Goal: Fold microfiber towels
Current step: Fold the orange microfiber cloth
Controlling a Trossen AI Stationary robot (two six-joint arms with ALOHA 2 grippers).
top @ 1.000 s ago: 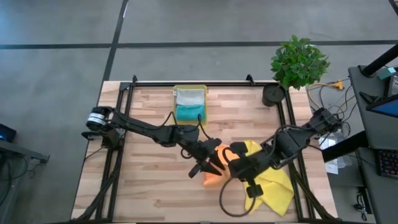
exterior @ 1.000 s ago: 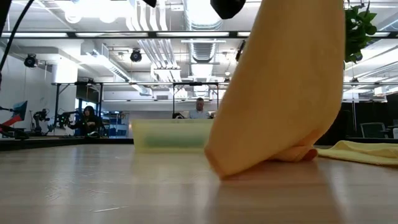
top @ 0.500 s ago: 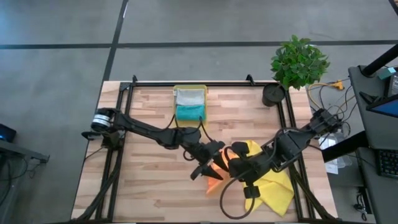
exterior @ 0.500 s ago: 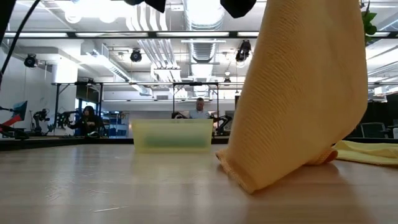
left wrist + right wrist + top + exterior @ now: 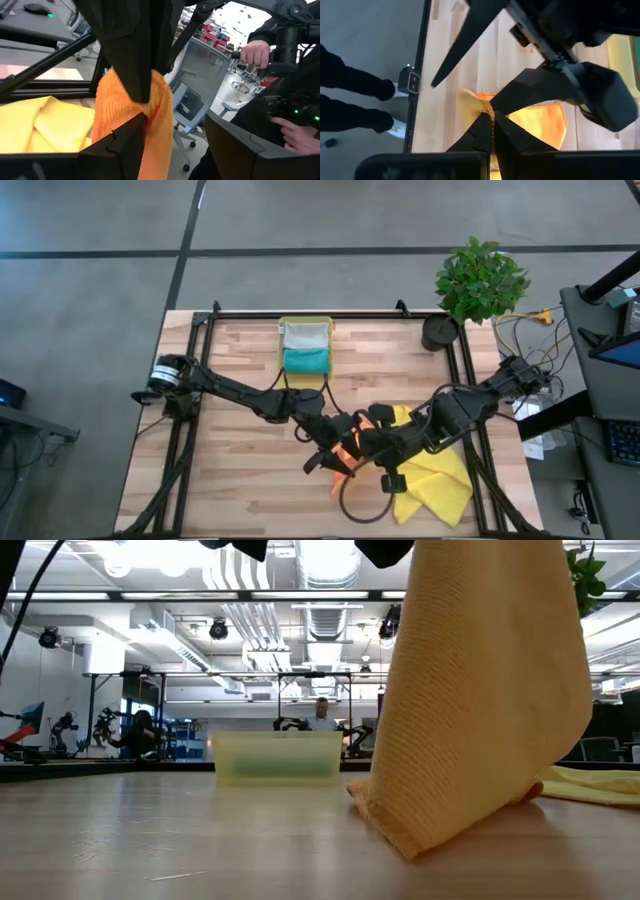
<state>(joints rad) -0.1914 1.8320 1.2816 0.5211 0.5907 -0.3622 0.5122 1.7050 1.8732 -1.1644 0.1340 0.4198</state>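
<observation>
The orange towel point(image 5: 480, 690) hangs from my right gripper point(image 5: 490, 119), which is shut on it at the table's middle right point(image 5: 368, 442). My left gripper point(image 5: 335, 452) is open right beside it, and its fingers point(image 5: 125, 142) stand on either side of the hanging orange cloth point(image 5: 157, 115). The larger yellow towel point(image 5: 435, 480) lies crumpled on the table toward the right edge. The grey towel point(image 5: 305, 333) and the teal towel point(image 5: 305, 360) lie in the yellow tray. My right gripper pinches an upper edge of the orange towel point(image 5: 488, 110) between its two fingers; one layer or several, I cannot tell. The towel hangs slack below the fingers, and its lower end point(image 5: 400, 830) rests on the table. My left gripper: one finger point(image 5: 131, 134) lies close against the hanging cloth, and I cannot tell whether it touches.
The translucent yellow tray point(image 5: 283, 345) stands at the far middle of the table and also shows in the low view point(image 5: 275, 758). A potted plant point(image 5: 480, 280) and a dark round object point(image 5: 438, 332) stand at the far right corner. People show in the room beyond.
The hanging orange towel has shifted toward the table's right, and its lower end has slid along the table. My two grippers have drawn a little closer together over it. In the last half second little has moved.
</observation>
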